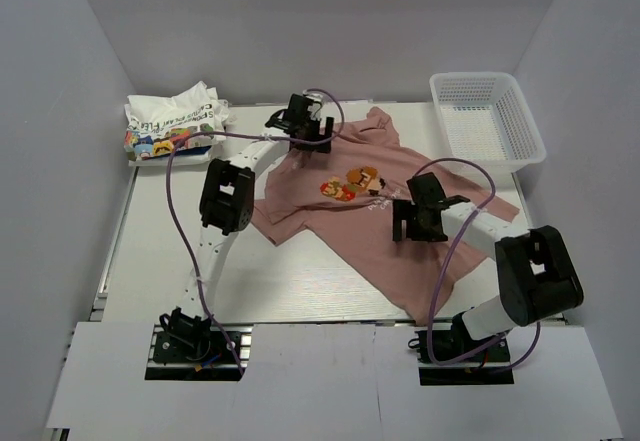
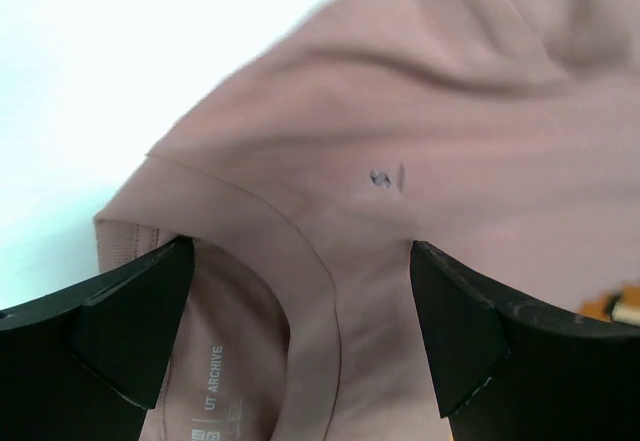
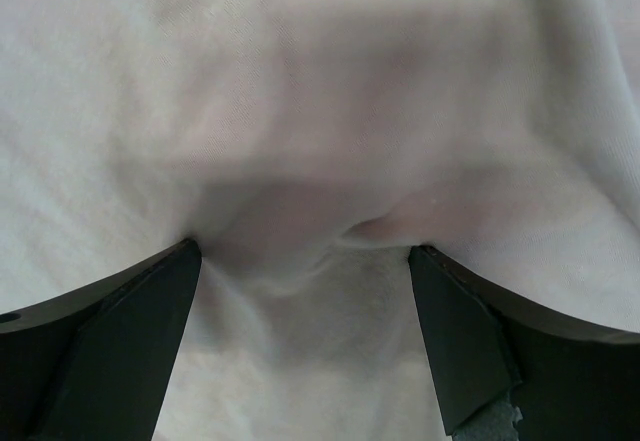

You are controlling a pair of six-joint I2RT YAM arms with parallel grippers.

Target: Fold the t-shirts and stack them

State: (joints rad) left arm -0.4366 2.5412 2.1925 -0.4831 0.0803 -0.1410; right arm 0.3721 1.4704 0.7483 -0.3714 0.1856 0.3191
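The dusty-pink t-shirt [image 1: 340,223] lies spread on the table, print up, collar toward the back left. My left gripper [image 1: 303,133] is open just above its collar [image 2: 290,261]; the neck label shows between the fingers [image 2: 130,321]. My right gripper [image 1: 418,223] is open low over the shirt's right side, its fingers [image 3: 470,341] straddling a raised fold of pink cloth [image 3: 330,211]. The white t-shirt [image 1: 175,123] with cartoon print lies bunched at the back left corner.
A white plastic mesh basket [image 1: 487,119] stands at the back right. Purple cables loop from both arms over the table. Grey walls enclose the table on three sides.
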